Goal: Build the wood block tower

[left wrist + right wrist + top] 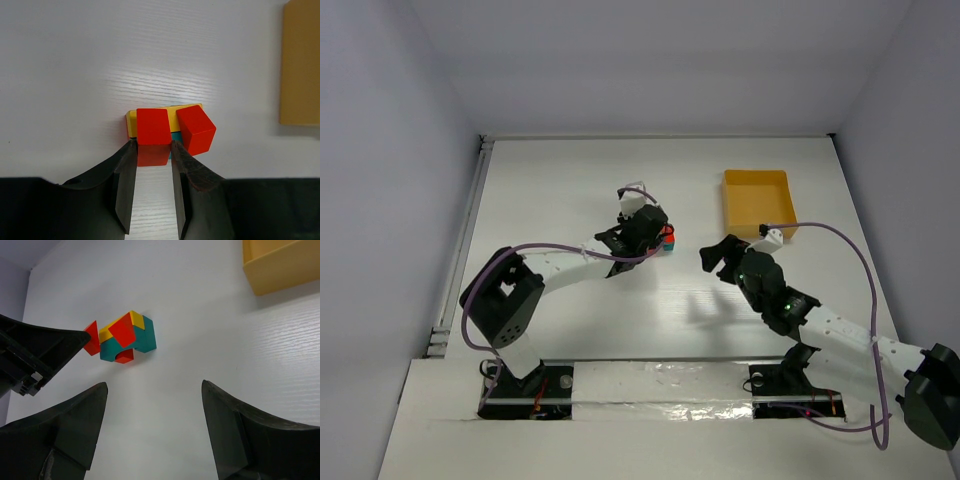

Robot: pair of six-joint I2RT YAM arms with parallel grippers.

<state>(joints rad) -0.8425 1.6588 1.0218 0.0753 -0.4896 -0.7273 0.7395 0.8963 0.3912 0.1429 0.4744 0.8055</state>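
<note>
The left pincer (pixel 152 146) is clenched on a red cube (pixel 152 127). Its two dark fingers press against the cube's sides at the bottom centre of the left wrist view. The cube sits at the near edge of the block tower (pixel 668 240), against a yellow bar (pixel 172 112) that lies flat across the top. A second red cube (pixel 196 129) rests just to the right on the same bar, turned at an angle. Teal blocks (pixel 142 337) form the layer underneath, and in the right wrist view a red piece (pixel 124 356) shows in an arched gap at the foot. The tower stands on the white table (pixel 560 180), near the middle of the overhead view. A yellow tray (pixel 755 205) lies to the upper right, well apart from the tower. The right pincer (pixel 154 384) hangs with its fingers spread wide, right of centre in the overhead view, near the tower but apart from it.
</note>
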